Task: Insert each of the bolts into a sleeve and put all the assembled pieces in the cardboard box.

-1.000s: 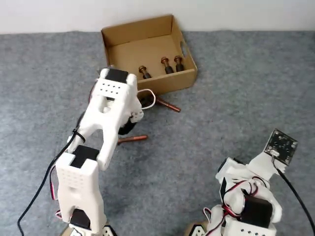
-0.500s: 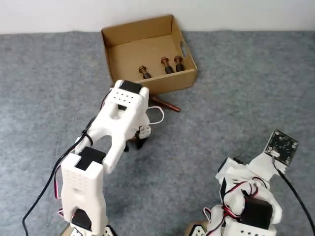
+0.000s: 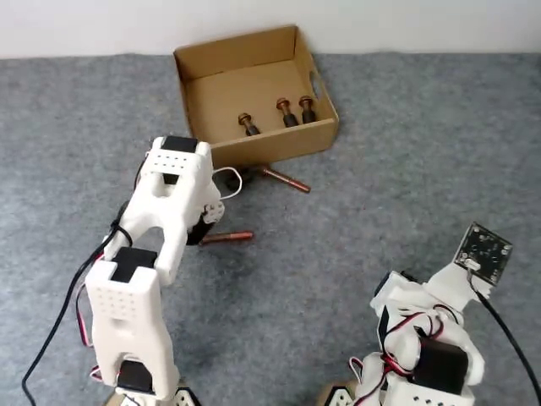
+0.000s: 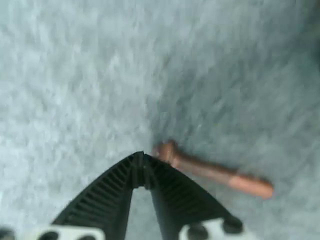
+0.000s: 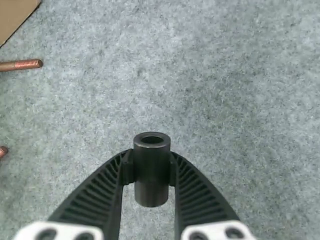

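A copper bolt (image 3: pixel 226 238) lies on the grey carpet, and my left gripper (image 3: pixel 199 234) hangs just off its head end. In the left wrist view that gripper (image 4: pixel 141 162) is shut on nothing, its tips beside the bolt's head (image 4: pixel 166 150). A second bolt (image 3: pixel 286 179) lies in front of the cardboard box (image 3: pixel 314 135). Three assembled pieces (image 3: pixel 287 112) lie inside the box. My right gripper (image 5: pixel 150 161) is shut on an upright black sleeve (image 5: pixel 151 187) above the carpet at the near right.
The right arm (image 3: pixel 427 338) is folded low at the table's near right, with open carpet between it and the bolts. In the right wrist view, a bolt's threaded end (image 5: pixel 21 64) and a corner of the box (image 5: pixel 12 12) are visible.
The left arm swung right over the loose bolt, then back left, uncovering it. The bolt stayed where it was. The right arm has not moved.
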Robot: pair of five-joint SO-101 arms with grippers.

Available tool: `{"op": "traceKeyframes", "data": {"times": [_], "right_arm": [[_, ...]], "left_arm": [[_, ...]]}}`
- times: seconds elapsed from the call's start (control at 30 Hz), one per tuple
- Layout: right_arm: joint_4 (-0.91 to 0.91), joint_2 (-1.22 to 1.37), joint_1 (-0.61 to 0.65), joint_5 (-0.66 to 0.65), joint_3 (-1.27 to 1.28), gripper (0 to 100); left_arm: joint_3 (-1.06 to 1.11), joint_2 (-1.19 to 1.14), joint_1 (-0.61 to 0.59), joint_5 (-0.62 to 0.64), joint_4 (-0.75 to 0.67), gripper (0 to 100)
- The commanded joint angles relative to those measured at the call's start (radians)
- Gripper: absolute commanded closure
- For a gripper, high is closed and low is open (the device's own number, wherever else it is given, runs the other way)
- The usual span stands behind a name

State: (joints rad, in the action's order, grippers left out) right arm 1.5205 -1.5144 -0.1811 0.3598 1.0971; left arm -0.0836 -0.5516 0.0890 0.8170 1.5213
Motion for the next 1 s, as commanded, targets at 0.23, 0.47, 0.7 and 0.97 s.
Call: {"op": "traceKeyframes", "data": {"times": [0.23, 0.47, 0.7, 0.97], "right_arm": [[-0.019, 0.007, -0.013, -0.009, -0.008, 99.1], [-0.019, 0.007, -0.013, -0.009, -0.008, 99.1], [-0.019, 0.007, -0.012, -0.009, -0.008, 99.1], [-0.019, 0.005, -0.010, -0.009, -0.008, 99.1]], "left_arm": [[-0.317, -0.037, -0.077, 0.031, -0.017, 99], [-0.409, -0.038, -0.017, 0.031, 0.236, 99], [-0.206, 0.057, 0.066, 0.035, 0.233, 99], [-0.133, 0.083, 0.092, 0.084, 0.230, 78]]}}
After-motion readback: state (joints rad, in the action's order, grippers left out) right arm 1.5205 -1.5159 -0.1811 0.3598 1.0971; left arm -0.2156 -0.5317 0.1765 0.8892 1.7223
